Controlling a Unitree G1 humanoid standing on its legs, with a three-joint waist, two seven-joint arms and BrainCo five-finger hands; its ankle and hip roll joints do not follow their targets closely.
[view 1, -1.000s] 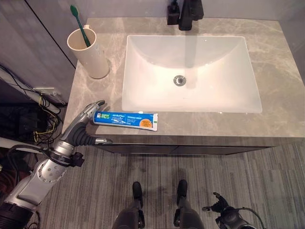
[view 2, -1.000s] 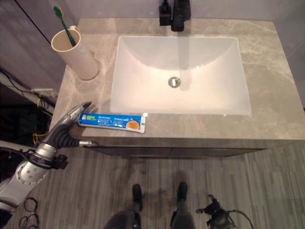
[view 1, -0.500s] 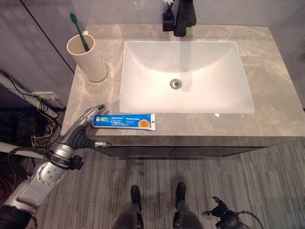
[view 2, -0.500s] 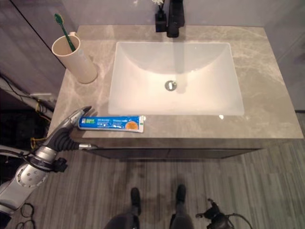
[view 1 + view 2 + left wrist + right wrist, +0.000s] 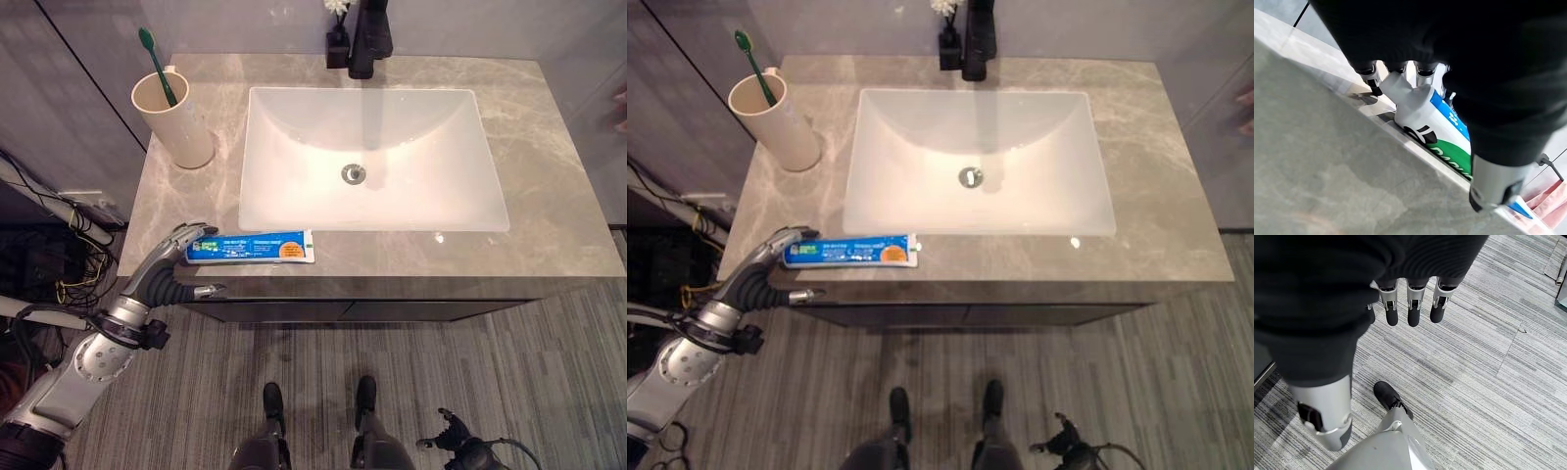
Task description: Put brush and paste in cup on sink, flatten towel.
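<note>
Clearly the paste step is in hand: the toothpaste tube (image 5: 251, 246) lies flat near the front edge of the grey surface (image 5: 549, 211), just before the basin (image 5: 370, 157), and the left hand (image 5: 176, 257) has its fingers (image 5: 1373, 78) curling over the tube's cap end without a closed grip yet. The toothbrush (image 5: 157, 67) already stands in the cup (image 5: 174, 122) (back left corner). Next, I judge, the fingers must close, lift, and carry the tube there. Its print is unreadable. The right hand (image 5: 1410, 308) hangs relaxed, holding nothing, above the floor.
</note>
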